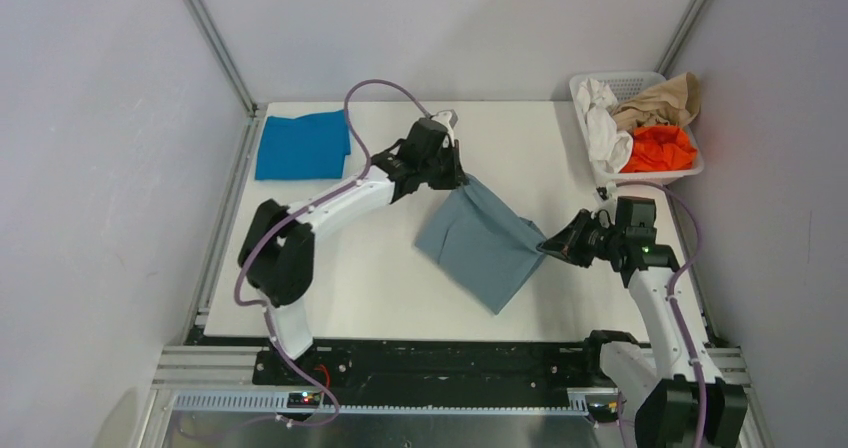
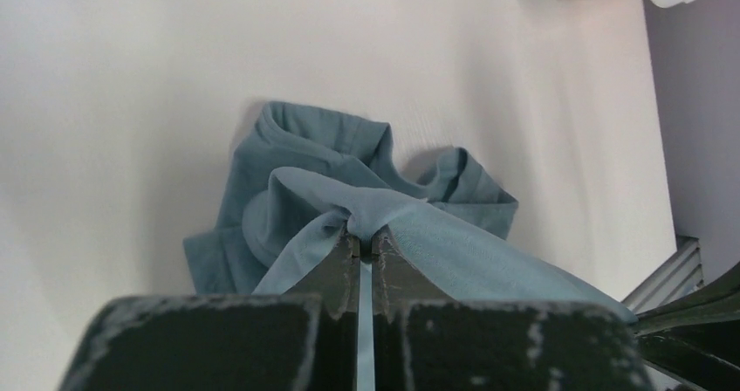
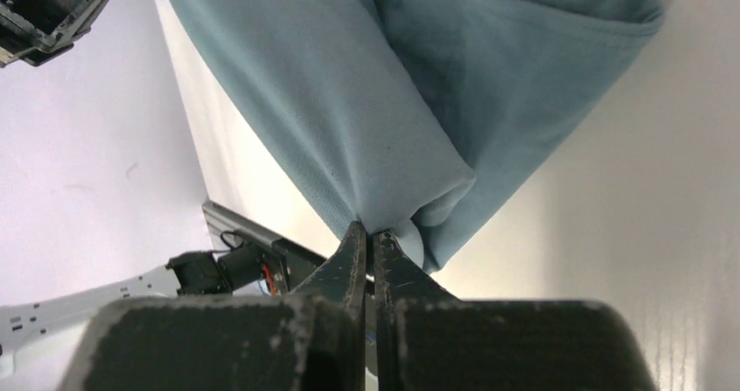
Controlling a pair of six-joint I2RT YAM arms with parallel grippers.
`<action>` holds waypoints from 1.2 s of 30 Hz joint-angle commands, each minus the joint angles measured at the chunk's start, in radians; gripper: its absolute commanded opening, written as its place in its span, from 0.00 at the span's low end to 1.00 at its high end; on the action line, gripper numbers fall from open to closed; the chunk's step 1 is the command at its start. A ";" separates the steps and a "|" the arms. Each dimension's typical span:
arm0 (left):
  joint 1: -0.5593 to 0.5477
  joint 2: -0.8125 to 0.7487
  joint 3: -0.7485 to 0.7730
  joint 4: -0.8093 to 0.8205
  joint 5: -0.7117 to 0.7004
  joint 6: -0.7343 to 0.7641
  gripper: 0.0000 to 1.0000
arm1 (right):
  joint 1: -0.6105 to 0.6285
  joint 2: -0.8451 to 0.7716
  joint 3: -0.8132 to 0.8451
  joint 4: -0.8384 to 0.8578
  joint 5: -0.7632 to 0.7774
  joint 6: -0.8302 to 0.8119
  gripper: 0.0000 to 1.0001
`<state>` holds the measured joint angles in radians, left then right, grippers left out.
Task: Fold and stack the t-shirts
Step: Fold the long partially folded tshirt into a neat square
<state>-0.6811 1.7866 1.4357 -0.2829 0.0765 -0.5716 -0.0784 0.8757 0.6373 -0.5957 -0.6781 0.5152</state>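
Observation:
The dusty grey-blue t-shirt [image 1: 485,240] hangs partly folded over the middle of the table, stretched between both grippers. My left gripper [image 1: 462,175] is shut on its far corner; in the left wrist view the cloth [image 2: 384,212] bunches at the closed fingertips. My right gripper [image 1: 545,245] is shut on its right corner; in the right wrist view the cloth [image 3: 393,94] drapes from the closed tips. The brighter blue t-shirt [image 1: 300,146] lies folded at the far left of the table.
A white basket [image 1: 650,173] at the far right holds white, tan and orange clothes. The white table [image 1: 370,288] has walls on both sides and a metal rail along its near edge.

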 commanded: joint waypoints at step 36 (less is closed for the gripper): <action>-0.031 0.295 0.197 0.042 0.185 -0.020 1.00 | 0.168 0.289 0.033 0.383 0.273 0.115 0.99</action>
<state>-0.7273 2.0216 1.6009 -0.2474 0.2501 -0.5663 0.1104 1.0672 0.6495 -0.3328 -0.4175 0.6098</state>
